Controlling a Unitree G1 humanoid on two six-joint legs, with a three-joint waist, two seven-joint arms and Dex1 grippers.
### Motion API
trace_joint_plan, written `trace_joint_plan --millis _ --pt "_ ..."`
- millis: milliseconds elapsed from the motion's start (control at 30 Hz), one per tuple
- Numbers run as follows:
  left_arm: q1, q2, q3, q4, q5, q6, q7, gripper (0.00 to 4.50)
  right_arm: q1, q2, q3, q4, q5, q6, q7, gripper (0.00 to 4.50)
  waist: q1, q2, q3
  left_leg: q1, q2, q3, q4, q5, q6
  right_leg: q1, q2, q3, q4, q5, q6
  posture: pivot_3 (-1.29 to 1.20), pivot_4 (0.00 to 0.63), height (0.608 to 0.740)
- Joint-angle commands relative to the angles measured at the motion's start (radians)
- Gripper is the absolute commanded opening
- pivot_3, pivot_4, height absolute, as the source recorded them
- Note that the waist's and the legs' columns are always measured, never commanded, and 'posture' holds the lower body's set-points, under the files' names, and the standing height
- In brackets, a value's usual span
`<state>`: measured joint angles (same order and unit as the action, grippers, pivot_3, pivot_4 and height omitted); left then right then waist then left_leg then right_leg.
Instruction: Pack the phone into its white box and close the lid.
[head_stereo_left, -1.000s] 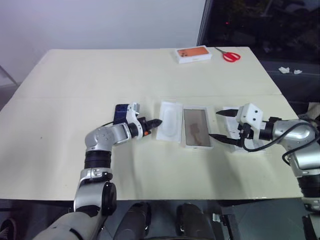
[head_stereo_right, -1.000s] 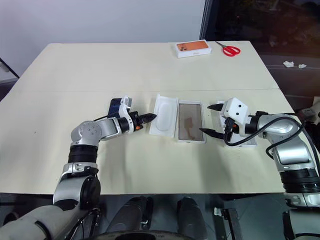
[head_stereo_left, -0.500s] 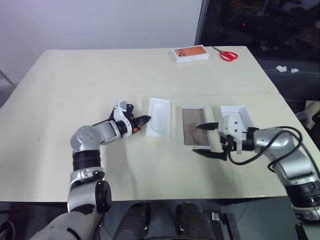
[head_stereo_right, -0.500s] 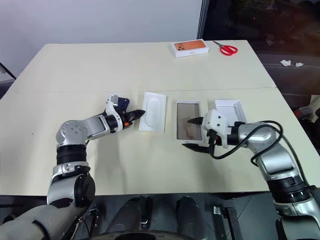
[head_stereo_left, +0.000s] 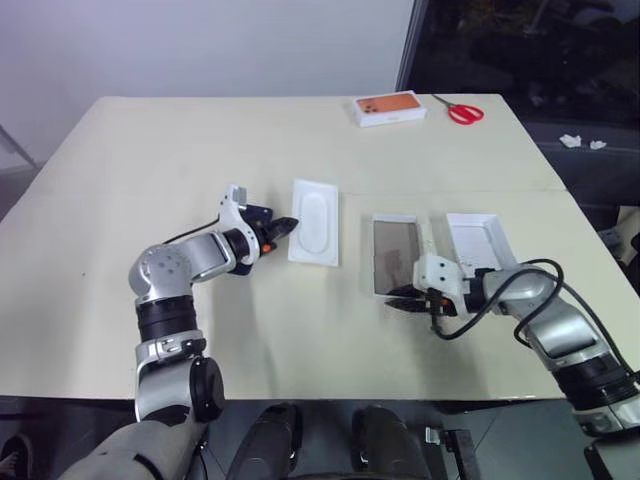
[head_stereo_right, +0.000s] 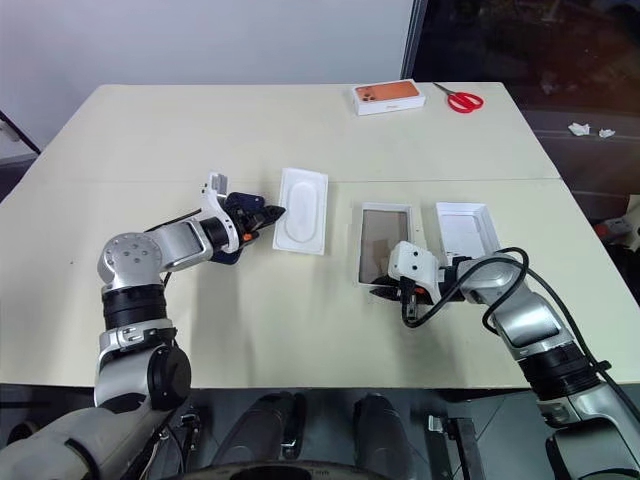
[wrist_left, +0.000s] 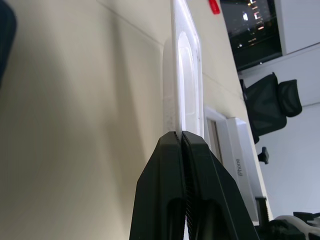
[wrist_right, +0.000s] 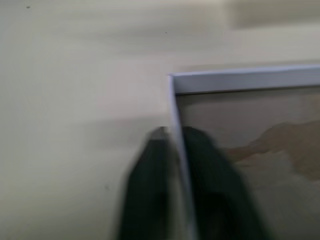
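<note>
Your slim dark glossy phone (head_stereo_left: 396, 252) lies on the table beneath your left gripper, not inside the shallow white cardboard box (head_stereo_left: 397, 217), mid-table. Your right gripper (head_stereo_left: 402, 300) is clenched on that box's near wall by a corner, one finger either side. The white lid (head_stereo_left: 478, 240) lies just beside the box, plain inside up. Your left gripper (head_stereo_left: 287, 226) pinches the edge of a thin white moulded tray (head_stereo_left: 316, 207).
</note>
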<state>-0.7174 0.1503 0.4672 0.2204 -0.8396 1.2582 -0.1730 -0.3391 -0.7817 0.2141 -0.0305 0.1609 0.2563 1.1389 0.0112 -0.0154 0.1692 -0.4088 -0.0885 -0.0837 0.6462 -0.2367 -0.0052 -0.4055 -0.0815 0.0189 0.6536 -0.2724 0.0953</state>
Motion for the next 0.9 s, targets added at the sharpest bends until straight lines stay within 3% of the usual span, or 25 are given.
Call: trace_joint_plan --millis 33,467,567,733,900 --pt "-0.026 0.009 0.03 -0.037 -0.038 -0.002 0.007 0.0 -0.033 0.031 0.001 -0.019 0.011 -0.009 0.009 0.04 -0.002 0.0 0.0 0.0 0.0 0.0 0.0 0.0 0.0 0.0 0.0 0.0 0.0 0.0 0.0 0.0 0.15 0.74" --pt "-0.079 0.023 0.122 -0.04 -0.127 0.053 0.079 0.0 -0.127 0.297 0.154 -0.024 -0.062 0.023 -0.098 0.04 -0.004 -0.001 0.0 0.0 0.0 0.0 0.0 0.0 -0.001 -0.001 0.0 -0.001 0.0 0.0 0.0 0.0 0.15 0.74" --pt "-0.052 -0.006 0.121 -0.073 -0.145 0.07 0.108 0.0 -0.126 0.304 0.154 -0.03 -0.062 0.026 -0.096 0.95 0.0 -0.001 0.0 0.0 0.0 0.0 0.0 0.0 -0.001 -0.001 0.0 -0.001 0.001 0.0 0.0 0.0 0.15 0.74" --pt "-0.006 -0.051 0.122 -0.136 -0.18 0.095 0.158 0.0 -0.137 0.27 0.109 -0.057 -0.048 0.052 -0.1 3.53 -0.001 -0.001 0.0 0.0 0.0 0.0 0.0 0.0 -0.001 -0.001 0.0 0.0 0.001 0.0 0.0 0.0 0.15 0.74" --pt "0.048 -0.11 0.109 -0.222 -0.208 0.113 0.227 0.0 -0.099 0.143 0.013 -0.119 0.023 0.105 -0.03 3.53 0.001 -0.001 0.0 0.0 0.0 0.0 0.0 0.0 0.0 -0.001 0.0 0.0 0.0 0.0 0.0 0.0 0.15 0.74"
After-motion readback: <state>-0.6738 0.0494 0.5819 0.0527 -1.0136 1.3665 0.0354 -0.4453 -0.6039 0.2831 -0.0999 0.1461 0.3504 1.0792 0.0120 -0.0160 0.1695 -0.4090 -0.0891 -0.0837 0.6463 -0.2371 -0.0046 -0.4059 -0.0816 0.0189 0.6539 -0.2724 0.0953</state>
